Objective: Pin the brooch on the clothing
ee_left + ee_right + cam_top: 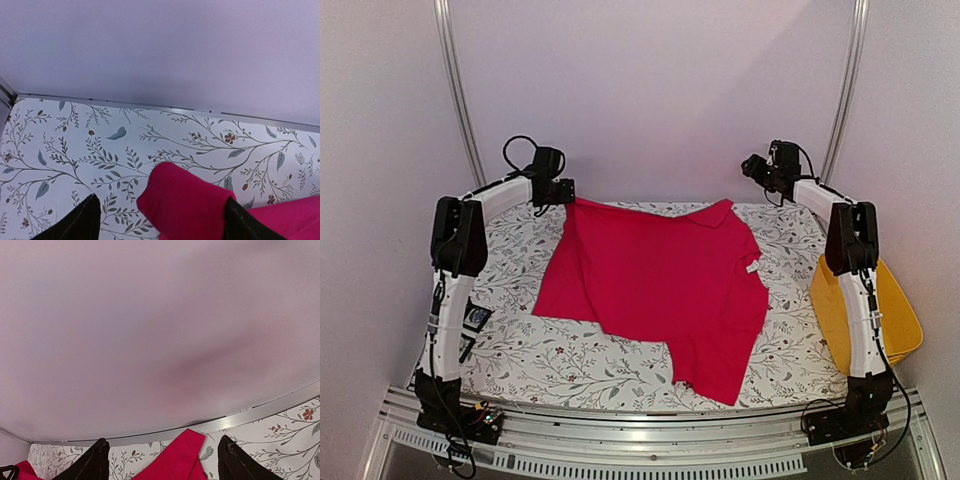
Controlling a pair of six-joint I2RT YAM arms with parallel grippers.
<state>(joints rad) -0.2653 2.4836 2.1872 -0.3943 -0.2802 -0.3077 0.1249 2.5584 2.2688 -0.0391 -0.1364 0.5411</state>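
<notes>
— Where is there room?
— On the bare tablecloth (520, 350) along the front edge. The red T-shirt (660, 290) lies spread mid-table, its far corners at the back edge.
— And the grippers?
— The left gripper (162, 222) and the right gripper (162, 462) both stand wide, pinching nothing. A shirt corner lies between the left pair of fingers, and the tips are cut off.

T-shirt (660, 280): matt red cloth | tablecloth (520, 350): printed cloth, seemingly | rail (640, 437): bare metal

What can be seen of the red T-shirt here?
The red T-shirt is plain, bright red, soft-looking cloth with a small white label at its right edge. It lies spread but creased and skewed on the flowered tablecloth. One far corner sits inside the open left claw, and another lies clear of the open right claw.
</notes>
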